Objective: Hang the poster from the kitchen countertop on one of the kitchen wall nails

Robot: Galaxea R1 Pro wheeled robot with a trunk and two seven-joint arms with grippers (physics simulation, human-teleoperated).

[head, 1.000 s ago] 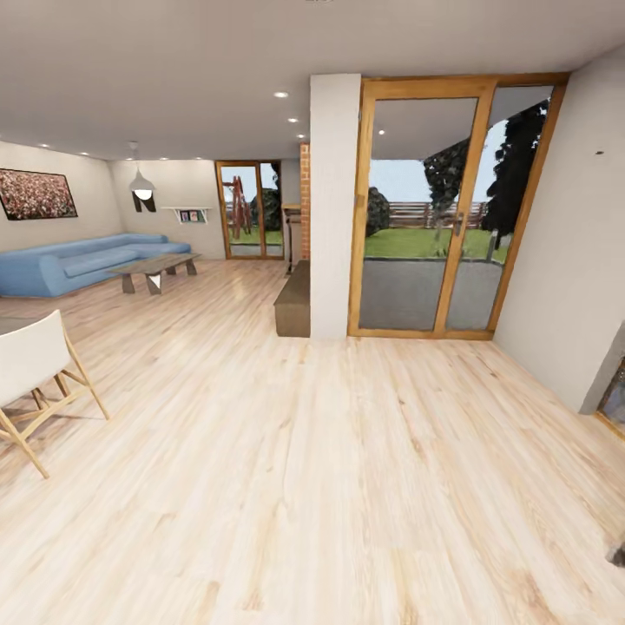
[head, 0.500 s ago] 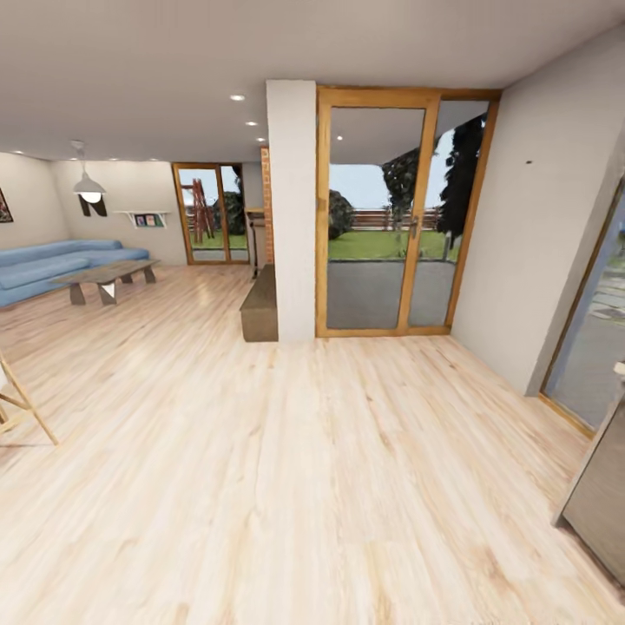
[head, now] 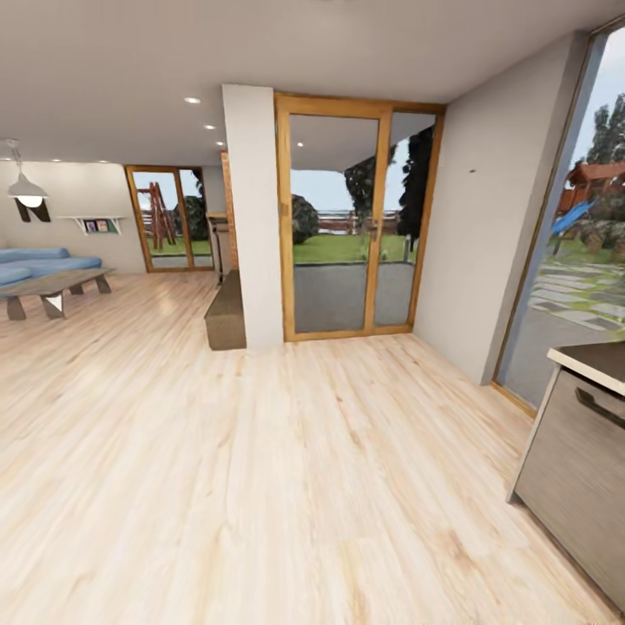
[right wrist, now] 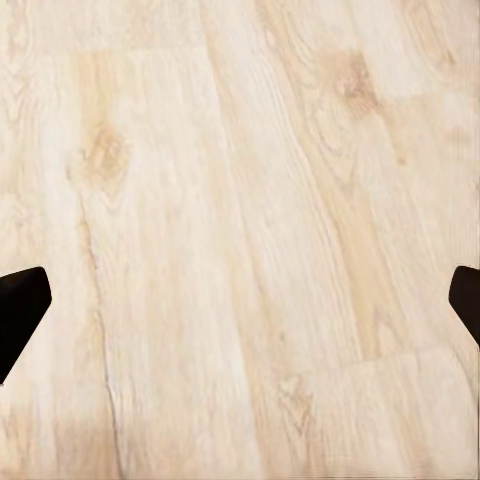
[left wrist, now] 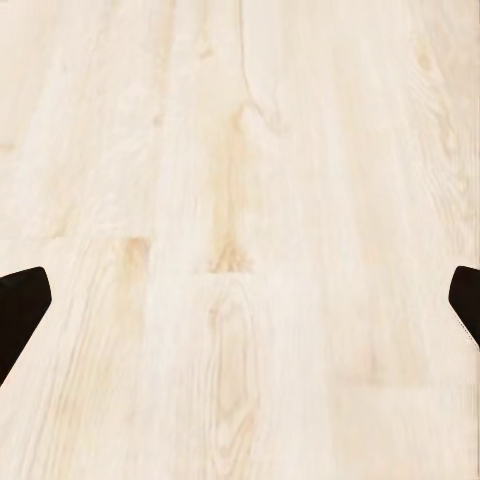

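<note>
The poster is out of view. One end of the kitchen countertop [head: 597, 357] comes in at the right of the head view, a dark slab over a cabinet front [head: 569, 486] with a bar handle. A wall nail [head: 473, 169] is a tiny dark speck high on the light grey wall beside the glass door. Both wrist views look down at pale wood floor. My left gripper [left wrist: 240, 310] is open, its dark fingertips [left wrist: 20, 310] far apart with nothing between them. My right gripper [right wrist: 240, 310] is open and empty too.
A white pillar [head: 253, 217] and a wood-framed glass door [head: 347, 217] stand ahead, with a low dark bench [head: 227, 314] by the pillar. A blue sofa [head: 39, 265] and coffee table [head: 56, 288] sit far left. A tall window [head: 573, 252] fills the right wall. Wood floor spreads ahead.
The camera has turned to the right, so the whole scene slid left. The chair and framed picture left the view, and the countertop end and right window came in.
</note>
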